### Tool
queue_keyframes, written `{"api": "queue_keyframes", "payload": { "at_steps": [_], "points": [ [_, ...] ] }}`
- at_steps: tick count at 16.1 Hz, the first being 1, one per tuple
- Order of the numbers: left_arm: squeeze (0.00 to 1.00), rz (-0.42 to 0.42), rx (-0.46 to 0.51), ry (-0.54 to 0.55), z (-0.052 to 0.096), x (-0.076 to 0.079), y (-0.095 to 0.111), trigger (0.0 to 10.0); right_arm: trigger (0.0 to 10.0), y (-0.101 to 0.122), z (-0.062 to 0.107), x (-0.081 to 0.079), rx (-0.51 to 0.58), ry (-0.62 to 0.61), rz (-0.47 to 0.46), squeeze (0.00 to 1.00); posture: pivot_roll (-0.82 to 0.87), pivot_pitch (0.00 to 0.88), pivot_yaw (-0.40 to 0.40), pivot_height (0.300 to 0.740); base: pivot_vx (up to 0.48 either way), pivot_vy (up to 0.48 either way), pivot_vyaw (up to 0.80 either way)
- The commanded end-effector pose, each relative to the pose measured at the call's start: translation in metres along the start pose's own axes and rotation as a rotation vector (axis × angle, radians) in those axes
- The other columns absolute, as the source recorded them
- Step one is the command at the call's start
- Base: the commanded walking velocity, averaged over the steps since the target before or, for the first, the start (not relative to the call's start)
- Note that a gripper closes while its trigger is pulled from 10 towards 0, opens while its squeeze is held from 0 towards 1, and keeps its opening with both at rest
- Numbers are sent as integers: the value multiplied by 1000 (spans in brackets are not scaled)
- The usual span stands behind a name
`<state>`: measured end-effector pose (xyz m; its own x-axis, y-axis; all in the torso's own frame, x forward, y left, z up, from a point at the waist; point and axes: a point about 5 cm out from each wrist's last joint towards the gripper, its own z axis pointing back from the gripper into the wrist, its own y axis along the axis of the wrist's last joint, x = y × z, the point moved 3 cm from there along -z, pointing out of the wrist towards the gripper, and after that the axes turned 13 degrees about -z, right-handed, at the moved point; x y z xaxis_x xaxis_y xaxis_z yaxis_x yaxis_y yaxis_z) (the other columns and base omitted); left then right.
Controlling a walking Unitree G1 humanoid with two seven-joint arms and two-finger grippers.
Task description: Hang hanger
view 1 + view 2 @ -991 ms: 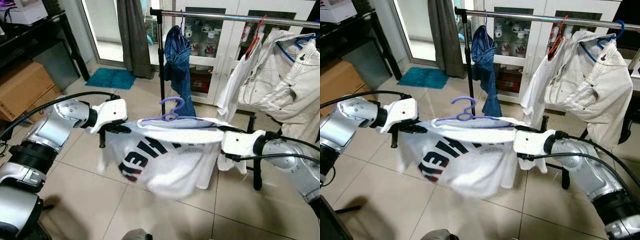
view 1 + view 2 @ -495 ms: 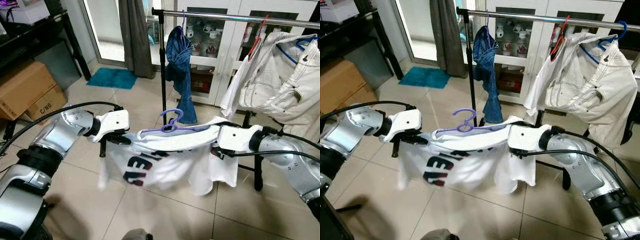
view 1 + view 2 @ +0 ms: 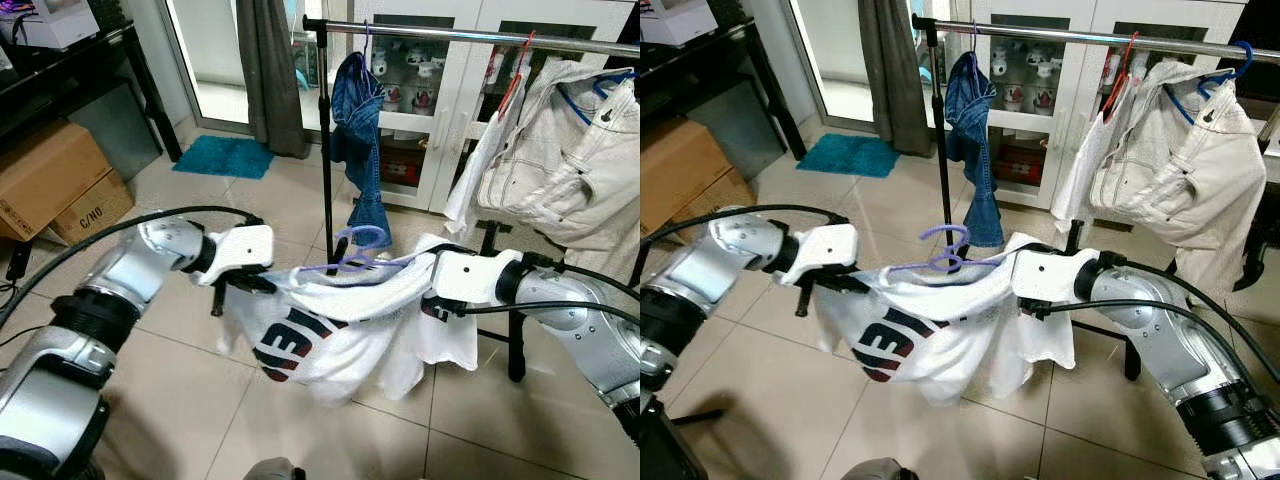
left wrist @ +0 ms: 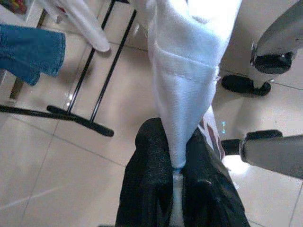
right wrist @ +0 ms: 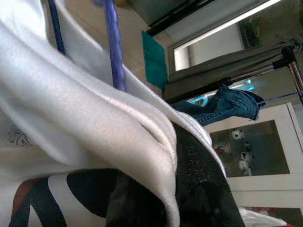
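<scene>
Both grippers, left gripper [image 4: 176,189] and right gripper [image 5: 175,189], have drawn closer, each clamped on the sagging white T-shirt [image 3: 330,330]; raise its purple hanger [image 3: 362,250] level toward the rail [image 3: 470,36].

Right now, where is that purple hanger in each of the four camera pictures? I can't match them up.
Left eye view: purple hanger at centre, on the white shirt stretched between both arms.
Right eye view: hanger just left of centre, on the shirt.
Left wrist view: I can't make it out; the jaws are shut on a shirt fold.
Right wrist view: its purple bar runs along the shirt, near the top.
Shared landmark: the hanging blue jeans.
</scene>
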<state>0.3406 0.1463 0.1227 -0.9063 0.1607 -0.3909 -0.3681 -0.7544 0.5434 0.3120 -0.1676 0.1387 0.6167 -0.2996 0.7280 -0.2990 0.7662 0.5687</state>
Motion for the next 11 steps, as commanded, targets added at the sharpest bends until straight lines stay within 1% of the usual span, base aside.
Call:
{"api": "queue_keyframes", "payload": {
  "at_steps": [1, 2, 3, 4, 5, 6, 7, 8, 9, 10, 11],
  "points": [
    [0, -11, -14, 24, 1, -5, 1, 0, 0, 9, -1, 5, 27, -8, 16, 0, 127, 0, 90, 740, 0, 0, 0],
    [0, -3, -32, 23, 2, -5, -2, 0, 314, 8, 0, 5, 14, -6, 25, 0, 126, 0, 90, 740, 0, 0, 0],
    [0, -1, -32, 21, 2, -6, -2, 0, 314, 7, 0, 6, 9, -7, 27, 0, 126, 0, 90, 740, 0, 0, 0],
    [0, 3, -35, 8, 3, -4, -3, 0, 902, 3, 1, 9, -12, -22, 22, 0, 126, 0, 90, 740, 0, 0, 0],
    [0, 7, -37, -5, 4, -2, -4, 0, 471, -1, 1, 14, -38, -50, 14, 0, 126, 0, 90, 740, 0, 0, 0],
    [0, 13, -39, -20, 4, 1, -5, 0, 0, -2, 1, 19, -41, -68, 6, 0, 126, 0, 90, 740, 0, 0, 0],
    [0, 14, -39, -23, 3, 2, -5, 0, 0, -1, 1, 20, -37, -69, 5, 0, 126, 0, 90, 740, 0, 0, 0],
    [0, 15, -37, -21, 2, 3, -4, 0, 588, 1, 0, 20, -29, -64, 5, 0, 126, 0, 90, 740, 0, 0, 0],
    [0, 14, -39, -13, 1, 1, -4, 0, 4431, 4, -1, 19, -15, -62, 0, 0, 125, 0, 90, 740, 0, 0, 0],
    [0, 17, -38, 14, 1, -2, -4, 0, 10000, 8, -2, 15, 18, -35, -81, 1000, 125, 0, 90, 740, 0, 0, 0],
    [0, 17, -38, 32, 2, -5, -3, 0, 10000, 12, -2, 14, 37, -25, -114, 1000, 125, 0, 90, 740, 0, 0, 0]
  ]
}}
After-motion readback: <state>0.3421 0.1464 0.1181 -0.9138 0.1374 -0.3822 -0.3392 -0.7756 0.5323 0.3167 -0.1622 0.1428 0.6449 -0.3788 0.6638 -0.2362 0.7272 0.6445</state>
